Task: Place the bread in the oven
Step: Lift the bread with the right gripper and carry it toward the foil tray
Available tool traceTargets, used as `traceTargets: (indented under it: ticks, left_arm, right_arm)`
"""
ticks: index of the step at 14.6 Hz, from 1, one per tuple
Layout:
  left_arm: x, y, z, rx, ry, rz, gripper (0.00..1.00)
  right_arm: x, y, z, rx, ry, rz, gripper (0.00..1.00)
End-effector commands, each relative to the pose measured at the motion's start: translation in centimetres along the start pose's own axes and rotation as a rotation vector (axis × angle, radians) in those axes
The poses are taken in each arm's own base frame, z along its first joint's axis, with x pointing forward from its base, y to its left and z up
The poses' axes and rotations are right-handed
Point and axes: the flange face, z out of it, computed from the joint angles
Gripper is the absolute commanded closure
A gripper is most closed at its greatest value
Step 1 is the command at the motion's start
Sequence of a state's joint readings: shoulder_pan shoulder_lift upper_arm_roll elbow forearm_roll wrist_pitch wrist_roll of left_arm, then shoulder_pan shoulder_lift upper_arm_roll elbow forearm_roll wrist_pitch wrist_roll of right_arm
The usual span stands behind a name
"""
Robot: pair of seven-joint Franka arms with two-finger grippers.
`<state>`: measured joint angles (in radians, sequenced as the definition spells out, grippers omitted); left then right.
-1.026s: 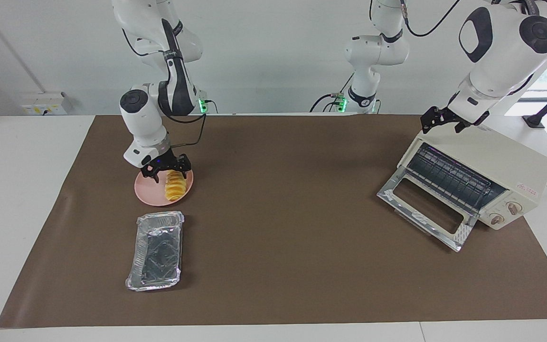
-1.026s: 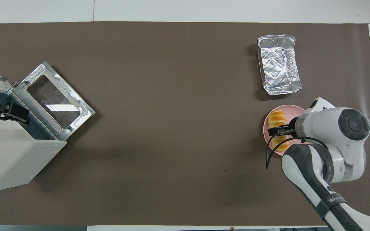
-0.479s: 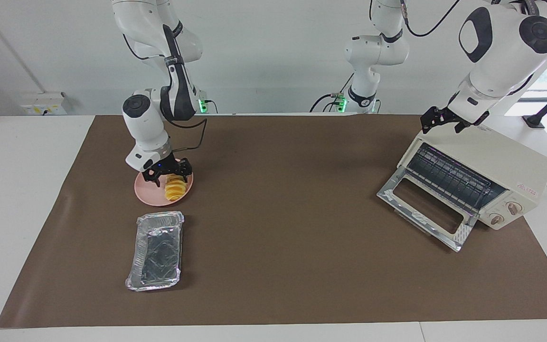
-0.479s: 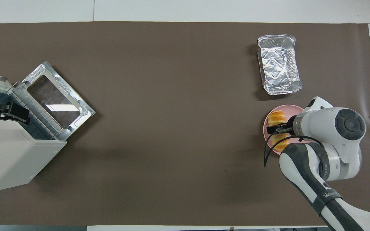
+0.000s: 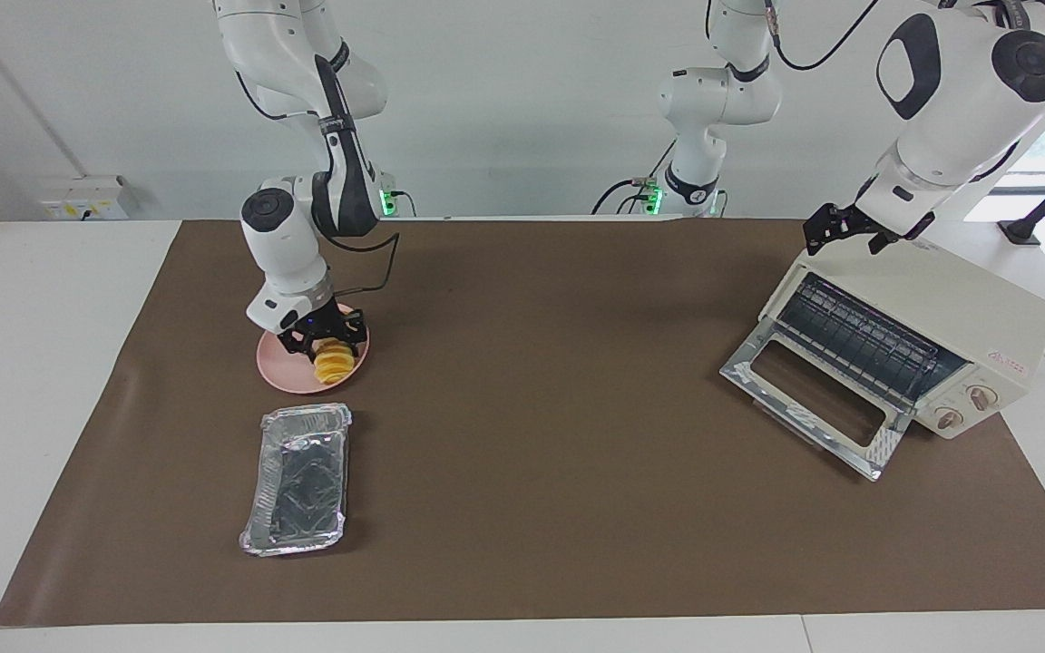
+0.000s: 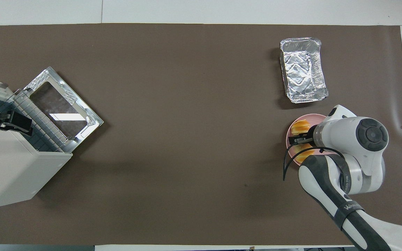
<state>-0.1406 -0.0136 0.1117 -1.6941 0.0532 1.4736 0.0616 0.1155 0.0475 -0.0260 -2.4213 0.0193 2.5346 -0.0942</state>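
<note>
Right gripper (image 5: pixel 324 339) straddles the bread (image 5: pixel 334 363) on the pink plate (image 5: pixel 279 374), fingers spread for grasping; left gripper (image 5: pixel 849 231) waits over the oven (image 5: pixel 958 313) (fingers unreadable; door down)

Table (image 5: pixel 522 508), brown mat (image 5: pixel 532 435): oven (image 5: pixel 922 354), pink plate (image 5: pixel 279 372), foil tray (image 5: pixel 297 479).

Bright even light, sharp focus, soft shadows, glare on oven (image 6: pixel 16 174) door glass
</note>
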Motion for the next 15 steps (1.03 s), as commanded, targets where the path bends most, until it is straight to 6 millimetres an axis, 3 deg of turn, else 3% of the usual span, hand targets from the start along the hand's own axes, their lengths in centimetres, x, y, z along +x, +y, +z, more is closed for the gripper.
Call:
traceTargets:
  ticks: [1, 4, 7, 10, 15]
  left_arm:
    - [-0.2, -0.2, -0.5, 0.000, 0.015, 0.000, 0.00]
    - [-0.2, -0.2, -0.5, 0.001, 0.015, -0.001, 0.00]
    - [-0.2, -0.2, -0.5, 0.000, 0.015, 0.000, 0.00]
    - [-0.2, -0.2, -0.5, 0.001, 0.015, -0.001, 0.00]
    - [-0.2, -0.2, -0.5, 0.000, 0.015, 0.000, 0.00]
  right_arm:
    - [0.3, 0.1, -0.1, 0.008, 0.002, -0.005, 1.00]
    - [1.1, 0.2, -1.3, 0.012, -0.023, -0.005, 1.00]
    - [3.2, 0.8, -4.9, 0.021, -0.073, -0.005, 1.00]
    - [6.5, 1.3, -9.5, 0.026, -0.099, -0.005, 1.00]
    - [13.2, 1.9, -13.3, -0.001, 0.011, -0.025, 1.00]
